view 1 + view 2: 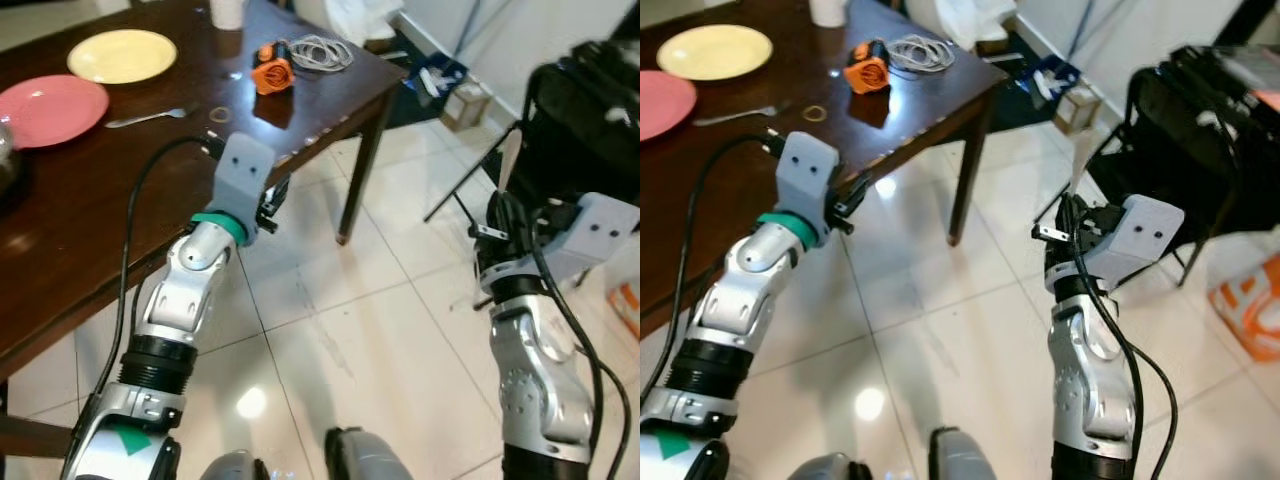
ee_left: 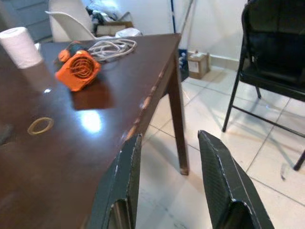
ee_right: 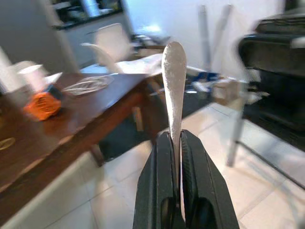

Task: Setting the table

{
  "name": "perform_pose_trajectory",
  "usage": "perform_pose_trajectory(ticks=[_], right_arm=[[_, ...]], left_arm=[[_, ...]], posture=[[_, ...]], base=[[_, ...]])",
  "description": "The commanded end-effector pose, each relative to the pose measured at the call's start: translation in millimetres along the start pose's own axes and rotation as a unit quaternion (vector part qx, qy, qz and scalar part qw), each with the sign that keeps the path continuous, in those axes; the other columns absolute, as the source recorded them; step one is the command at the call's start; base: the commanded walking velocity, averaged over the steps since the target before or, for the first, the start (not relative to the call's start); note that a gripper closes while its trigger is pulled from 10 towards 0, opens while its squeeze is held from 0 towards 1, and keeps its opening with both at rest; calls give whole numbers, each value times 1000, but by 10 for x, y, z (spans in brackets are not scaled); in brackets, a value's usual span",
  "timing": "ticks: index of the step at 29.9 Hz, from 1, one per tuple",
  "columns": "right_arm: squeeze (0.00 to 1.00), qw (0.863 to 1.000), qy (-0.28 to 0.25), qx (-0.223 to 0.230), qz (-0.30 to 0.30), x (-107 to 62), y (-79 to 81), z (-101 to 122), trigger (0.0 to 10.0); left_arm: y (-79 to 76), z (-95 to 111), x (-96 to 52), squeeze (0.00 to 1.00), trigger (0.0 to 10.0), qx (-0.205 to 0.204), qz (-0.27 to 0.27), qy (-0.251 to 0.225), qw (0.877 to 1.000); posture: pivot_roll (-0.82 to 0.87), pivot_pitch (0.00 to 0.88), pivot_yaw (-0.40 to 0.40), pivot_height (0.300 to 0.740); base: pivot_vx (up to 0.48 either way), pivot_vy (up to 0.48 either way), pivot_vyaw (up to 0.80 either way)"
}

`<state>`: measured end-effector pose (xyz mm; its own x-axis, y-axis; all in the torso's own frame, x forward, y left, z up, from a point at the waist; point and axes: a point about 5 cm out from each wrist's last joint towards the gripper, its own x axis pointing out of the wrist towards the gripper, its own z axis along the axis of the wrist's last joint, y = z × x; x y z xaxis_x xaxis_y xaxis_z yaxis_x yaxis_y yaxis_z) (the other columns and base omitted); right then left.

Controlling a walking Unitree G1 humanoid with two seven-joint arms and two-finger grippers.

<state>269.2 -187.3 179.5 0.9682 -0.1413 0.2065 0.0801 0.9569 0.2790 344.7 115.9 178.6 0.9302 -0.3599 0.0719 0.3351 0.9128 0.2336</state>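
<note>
While my right gripper (image 3: 174,143) hangs out over the tiled floor (image 1: 340,300), well away from the dark wooden counter (image 1: 80,200), its jaws are pinched tight on the handle of a silver utensil (image 3: 173,81) that stands up between the fingers; I see only the rounded handle end, so I cannot tell whether it is a spoon, a fork or a knife. In my head cameras the same pale handle (image 1: 1080,165) sticks up above the right wrist, in front of a black folding chair (image 1: 1200,130).

My left gripper (image 2: 167,176) sits at the counter's near edge, jaws spread wide with nothing between them, one finger over the wood and the other over the floor beside the counter leg (image 2: 177,114).

On the counter I see a yellow plate (image 1: 122,55) and a pink plate (image 1: 50,108) side by side, apart from each other, with a fork (image 1: 148,117) lying just beside the pink one. Further along lies a small rubber band (image 1: 219,114), then an orange fan-like gadget (image 1: 272,70) touching a coil of white cable (image 1: 320,52). A white paper roll (image 2: 20,46) stands upright near the far edge. A white chair (image 2: 69,21) stands beyond the counter.
</note>
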Motion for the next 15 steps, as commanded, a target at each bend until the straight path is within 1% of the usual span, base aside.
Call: perform_pose_trajectory(ticks=[1, 15], right_arm=[[0, 1000, -1, -2, -6, -7, -33, 9, 10000], [0, 1000, -2, -5, -2, 1, -29, 16, 10000]], left_arm=[[-53, -5, 6, 0, 10000, -2, -9, -1, 1000], [-64, -3, 13, 0, 10000, -4, -10, -4, 1000]], posture=[[32, 41, 34, 740], [31, 35, 33, 740]], base=[[0, 0, -800], [0, 0, -800]])
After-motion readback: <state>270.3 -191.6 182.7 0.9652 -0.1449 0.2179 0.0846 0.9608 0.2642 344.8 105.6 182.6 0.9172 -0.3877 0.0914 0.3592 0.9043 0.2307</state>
